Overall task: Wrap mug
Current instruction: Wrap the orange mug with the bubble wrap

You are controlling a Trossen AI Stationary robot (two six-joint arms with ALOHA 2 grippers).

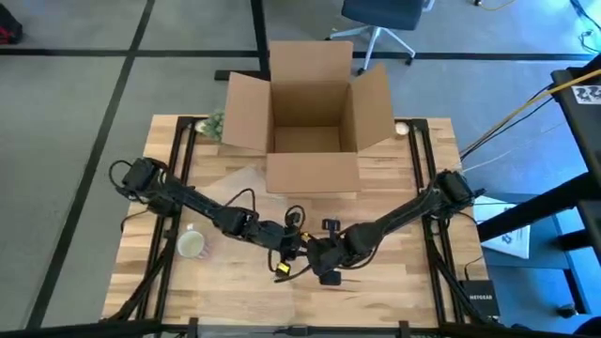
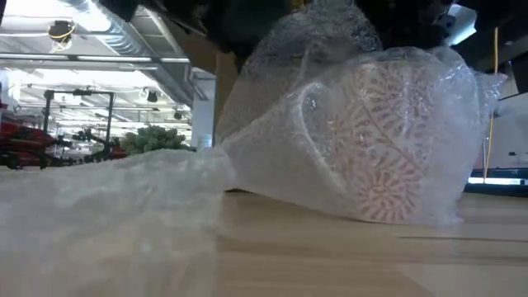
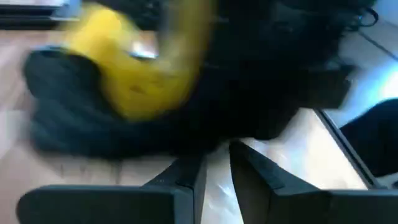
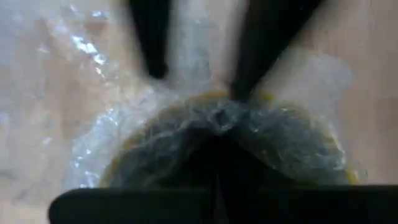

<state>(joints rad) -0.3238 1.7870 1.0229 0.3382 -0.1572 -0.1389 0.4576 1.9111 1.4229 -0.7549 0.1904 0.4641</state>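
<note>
High view. Both arms meet at the near-middle of the surface (image 1: 394,291). Left pincer (image 1: 293,255) comes in from the left, right pincer (image 1: 324,263) from the right; the two almost touch. Whatever they work on is hidden under them. A second, pale mug (image 1: 192,244) stands apart under the left arm. An open cardboard box (image 1: 310,117) sits at the far edge, with something green (image 1: 215,124) beside its left flap.

Low view. The mug (image 2: 388,148), white with a red pattern, stands upright, already bagged in bubble wrap (image 2: 272,157). The handle faces left and the long axis runs roughly up and down. A loose tail of wrap trails off left across the wood. Dark arm parts hang directly above.

Left wrist view. Fingers (image 3: 252,171) are drawn close, a narrow slit between them with a sliver of clear film in it. Looks pinched on wrap, though I cannot be sure. The other arm's dark bulk and a yellow part fill the rest.

Right wrist view. Fingers (image 4: 152,43) are closed together, set against the wrapped mouth of the mug just beyond them, pressing rather than gripping.

Judgement: the mug lies under both pincers, and the loose tail lies on the left arm's side, so folding it over would fall to the left.
</note>
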